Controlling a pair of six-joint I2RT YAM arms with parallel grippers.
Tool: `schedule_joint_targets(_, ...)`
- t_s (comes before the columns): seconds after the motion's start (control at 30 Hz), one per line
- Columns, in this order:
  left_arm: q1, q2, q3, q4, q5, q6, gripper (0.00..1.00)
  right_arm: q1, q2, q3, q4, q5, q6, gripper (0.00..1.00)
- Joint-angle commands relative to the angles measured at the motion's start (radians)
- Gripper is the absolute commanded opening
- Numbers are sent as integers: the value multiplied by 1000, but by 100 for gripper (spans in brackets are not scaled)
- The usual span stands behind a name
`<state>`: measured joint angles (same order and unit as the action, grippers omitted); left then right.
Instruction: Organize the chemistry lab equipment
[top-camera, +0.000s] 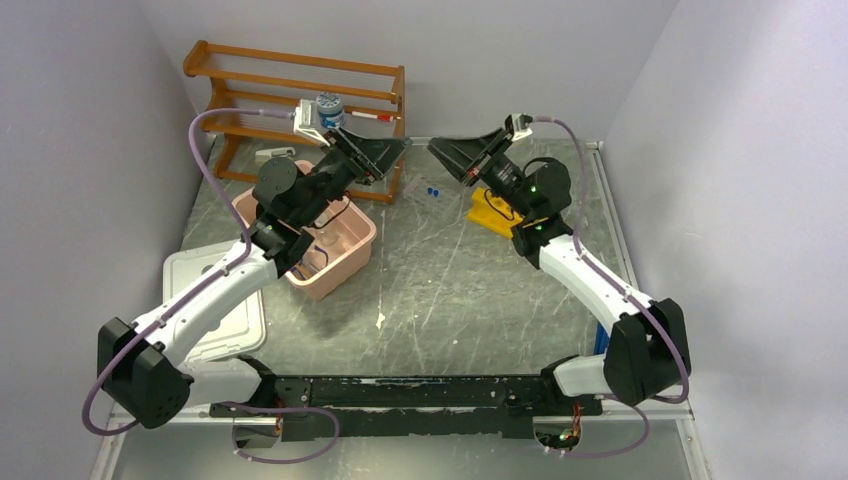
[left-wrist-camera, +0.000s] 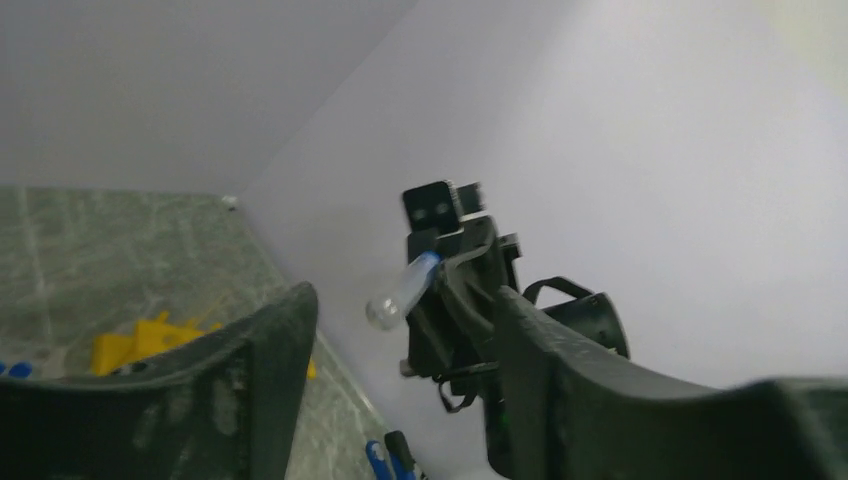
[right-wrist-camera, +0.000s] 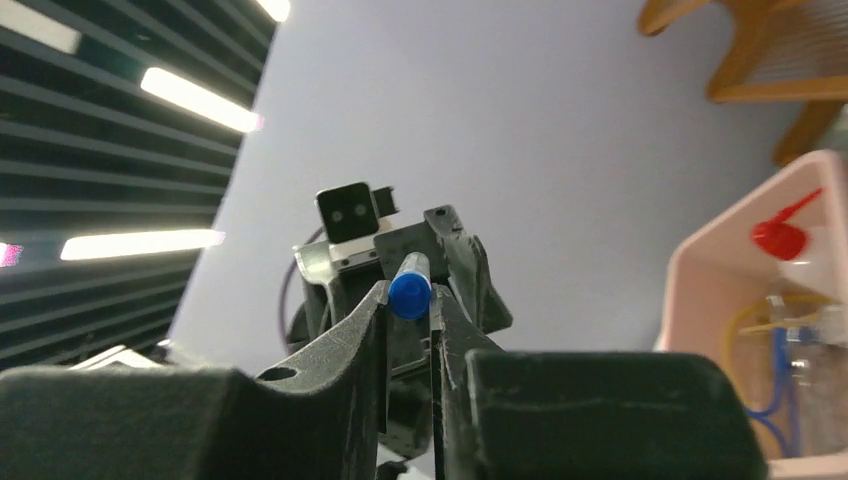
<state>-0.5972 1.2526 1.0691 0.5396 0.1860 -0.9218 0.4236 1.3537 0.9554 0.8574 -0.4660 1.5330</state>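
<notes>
My right gripper is shut on a blue-capped thin tube and holds it in the air over the back of the table. My left gripper faces it from the left, open and empty, a short gap away. In the left wrist view the tube sticks out of the right gripper, clear end toward me, between my left fingers but apart from them. The yellow holed rack lies under the right arm. Two more blue-capped tubes lie on the table.
A pink bin under the left arm holds the red-nozzled squeeze bottle and amber tubing. A flat white lid lies at the left. A wooden shelf with small items stands at the back left. Walls close in on three sides.
</notes>
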Motion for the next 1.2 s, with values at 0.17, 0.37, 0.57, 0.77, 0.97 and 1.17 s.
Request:
schedule_joint_targets(0.17, -1, -128, -1, -359, -184, 239, 82, -61, -36, 231, -705, -34, -875, 6)
schedule_joint_targets(0.37, -13, -136, 14, -464, 7, 470, 74, -51, 7, 333, -1107, 167, -1410, 6)
schedule_joint_targets(0.57, -100, -126, -1, -585, 16, 670, 67, -36, 92, 351, -1209, 358, -1595, 4)
schedule_joint_targets(0.77, -119, -135, -21, -616, -22, 739, 66, 53, 160, 306, -1140, 462, -1693, 3)
schedule_joint_targets(0.97, -119, -156, -32, -618, -69, 757, 67, 84, 258, 286, -1056, 507, -1719, 2)
schedule_joint_targets(1.17, -119, -171, -45, -608, -122, 770, 70, 80, 353, 286, -973, 522, -1700, 1)
